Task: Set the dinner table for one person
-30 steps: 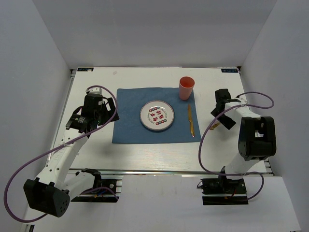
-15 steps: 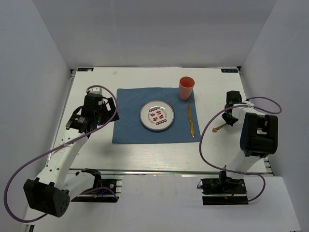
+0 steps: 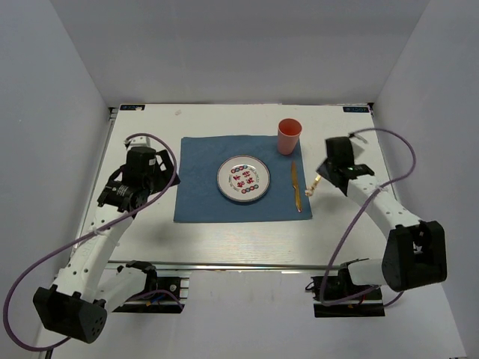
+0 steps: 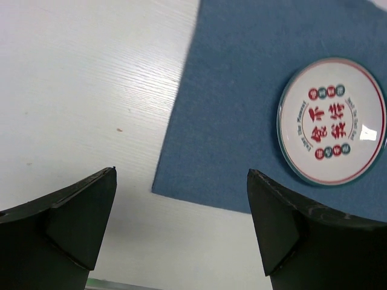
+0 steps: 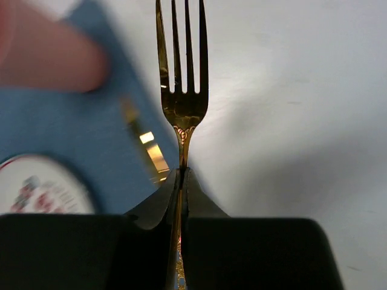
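Observation:
On the white dinner table (image 3: 224, 239) lies a blue cloth (image 3: 202, 187) with a patterned plate (image 3: 243, 179) at its middle, a pink cup (image 3: 289, 136) at its far right corner and a gold knife (image 3: 297, 187) along its right side. My right gripper (image 3: 320, 179) hangs just right of the knife, shut on the handle of a gold fork (image 5: 181, 103) whose tines point down and to the left. The right wrist view also shows the knife (image 5: 145, 145), the cup (image 5: 48, 60) and the plate (image 5: 36, 181), all blurred. My left gripper (image 4: 181, 171) is open and empty above the cloth's near left corner (image 4: 242, 109), with the plate (image 4: 332, 121) to its right.
Metal rails run along the table's edges (image 3: 262, 265). Grey walls stand close on the left, far and right sides. A purple cable loops off each arm, the right one (image 3: 397, 149) arching over the table's right part.
My right gripper closed on the fork at the table's right side and carried it left to beside the knife. The left arm shifted only slightly.

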